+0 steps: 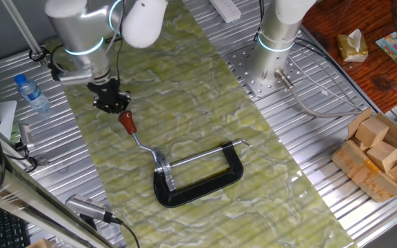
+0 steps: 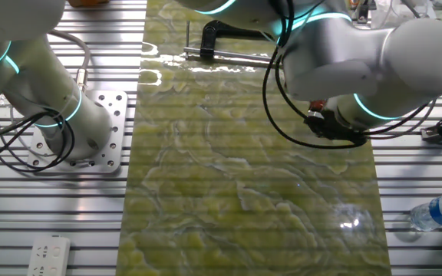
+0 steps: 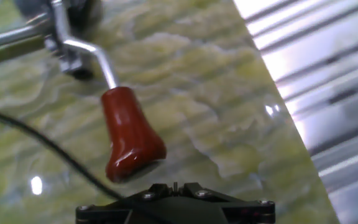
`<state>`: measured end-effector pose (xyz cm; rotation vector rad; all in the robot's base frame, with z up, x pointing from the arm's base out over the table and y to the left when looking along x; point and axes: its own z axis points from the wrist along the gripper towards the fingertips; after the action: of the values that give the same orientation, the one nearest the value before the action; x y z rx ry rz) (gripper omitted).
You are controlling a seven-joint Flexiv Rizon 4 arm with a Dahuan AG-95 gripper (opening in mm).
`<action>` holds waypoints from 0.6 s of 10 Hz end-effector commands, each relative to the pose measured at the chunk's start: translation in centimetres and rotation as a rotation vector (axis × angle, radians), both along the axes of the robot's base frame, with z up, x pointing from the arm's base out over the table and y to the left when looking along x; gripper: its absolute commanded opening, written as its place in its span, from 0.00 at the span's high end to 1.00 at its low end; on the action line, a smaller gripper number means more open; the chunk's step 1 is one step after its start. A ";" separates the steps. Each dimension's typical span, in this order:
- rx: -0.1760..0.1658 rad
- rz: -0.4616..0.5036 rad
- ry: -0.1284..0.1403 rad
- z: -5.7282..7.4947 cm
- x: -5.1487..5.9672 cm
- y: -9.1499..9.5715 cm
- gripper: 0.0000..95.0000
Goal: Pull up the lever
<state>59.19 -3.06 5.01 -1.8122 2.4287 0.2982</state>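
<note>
A green marbled mat [image 1: 185, 103] runs along a ribbed metal table [image 1: 309, 172], and a black C-shaped clamp [image 1: 205, 180] lies flat on the mat. The lever [image 1: 135, 134], a thin bent silver rod tipped with a red-brown knob, rises from the clamp's silver bracket [image 1: 164, 169] and slants up and away from the frame, toward the robot's hand. In one fixed view the gripper [image 1: 111, 102] hangs directly above the knob, very close to its top or just touching it; which of the 2 cannot be told. The hand view shows the knob [image 3: 128, 134] large and near, right in front of the black body of the hand, and both fingers are in sight at the bottom edge, but whether the claw is wide, narrow or closed cannot be told. In the other fixed view the arm's bulk partly hides the hand, and only the far end of the clamp shows at the top of the mat. The main risk appears to be slip: the knob is smooth, glossy and tapered, so a shallow or off-centre grasp could let it squirt free during the pull. The clamp also looks unsecured on the mat, so an upward pull could drag or tip the whole frame instead of turning the lever.
</note>
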 end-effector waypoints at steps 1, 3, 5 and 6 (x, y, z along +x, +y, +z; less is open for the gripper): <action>0.128 0.054 0.019 0.3 0.0 0.2 1.00; 0.144 0.039 0.031 0.7 0.0 0.3 1.00; 0.141 0.034 0.035 1.3 0.1 0.8 1.00; 0.140 0.030 0.037 1.6 0.2 1.0 1.00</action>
<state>59.40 -1.96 6.60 -1.8110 2.2881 0.5529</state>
